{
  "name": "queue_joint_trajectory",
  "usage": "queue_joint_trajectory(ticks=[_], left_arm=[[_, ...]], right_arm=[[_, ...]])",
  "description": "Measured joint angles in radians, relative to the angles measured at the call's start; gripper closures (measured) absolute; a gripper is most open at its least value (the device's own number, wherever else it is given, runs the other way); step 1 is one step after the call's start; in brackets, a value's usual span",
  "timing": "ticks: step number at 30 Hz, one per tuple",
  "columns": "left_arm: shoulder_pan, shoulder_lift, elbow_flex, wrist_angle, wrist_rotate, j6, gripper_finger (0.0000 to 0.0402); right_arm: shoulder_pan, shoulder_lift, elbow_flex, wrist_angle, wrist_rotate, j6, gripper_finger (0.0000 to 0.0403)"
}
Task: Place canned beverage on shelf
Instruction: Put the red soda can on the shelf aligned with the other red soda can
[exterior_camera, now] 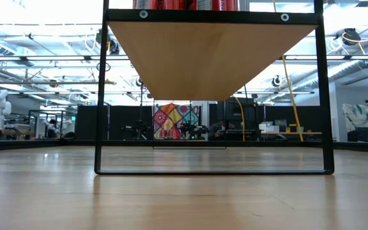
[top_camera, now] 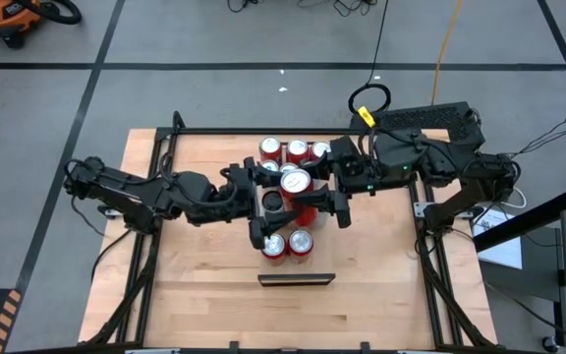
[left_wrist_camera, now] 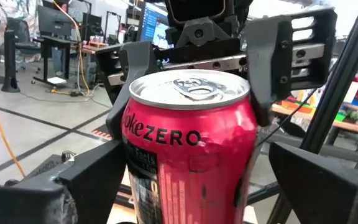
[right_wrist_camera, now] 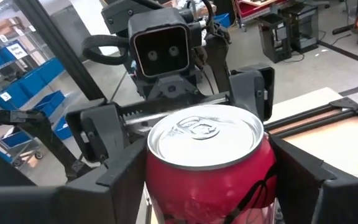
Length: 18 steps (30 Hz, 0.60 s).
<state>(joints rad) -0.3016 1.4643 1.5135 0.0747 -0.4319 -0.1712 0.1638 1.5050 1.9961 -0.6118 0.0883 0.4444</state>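
A red Coke Zero can [left_wrist_camera: 188, 155] with a silver top stands upright in the air between my two grippers, above the shelf [exterior_camera: 209, 57]. My right gripper [right_wrist_camera: 207, 177] comes from the table's right and is shut on the can. Opposite it, my left gripper [left_wrist_camera: 197, 186] comes from the table's left and is open, with a finger [right_wrist_camera: 98, 134] on either side of the can and a gap showing at one finger [left_wrist_camera: 309, 180]. Several more red cans [top_camera: 296, 149] stand upright on the shelf's top. My right gripper pinches the can's side wall [right_wrist_camera: 160, 186] between its two fingers [left_wrist_camera: 278, 62], high up near the rim. The fingers lie level and come from the table's right. The can is upright, lifted clear of the shelf, and its wall [left_wrist_camera: 210, 143] shows creases.
A row of cans stands at the shelf's far end and two cans [top_camera: 288, 244] toward its near end, by the dark strip [top_camera: 296, 279]. The black frame posts [exterior_camera: 99, 89] carry the shelf above the wooden tabletop [top_camera: 204, 285]. Both arms cross over the shelf's middle.
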Motion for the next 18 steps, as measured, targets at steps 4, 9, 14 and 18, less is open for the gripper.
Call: queue_joint_trajectory(ticks=[4, 9, 14, 18], left_arm=[[-0.004, -0.004, 0.002, 0.008, -0.013, -0.005, 0.0004], [-0.014, -0.037, 0.002, 0.0, -0.031, -0.004, 0.0003], [-0.022, -0.075, 0.002, -0.021, -0.045, -0.004, 0.0003], [-0.033, -0.112, 0.002, -0.058, -0.06, -0.004, 0.0003]], right_arm=[[-0.006, -0.01, 0.0, -0.009, -0.014, 0.005, 0.0155], [-0.007, -0.028, 0.0, -0.035, -0.043, 0.012, 0.0155], [0.003, -0.08, 0.0, -0.04, -0.168, -0.02, 0.0155], [0.024, -0.128, 0.0, -0.057, -0.216, -0.072, 0.0155]])
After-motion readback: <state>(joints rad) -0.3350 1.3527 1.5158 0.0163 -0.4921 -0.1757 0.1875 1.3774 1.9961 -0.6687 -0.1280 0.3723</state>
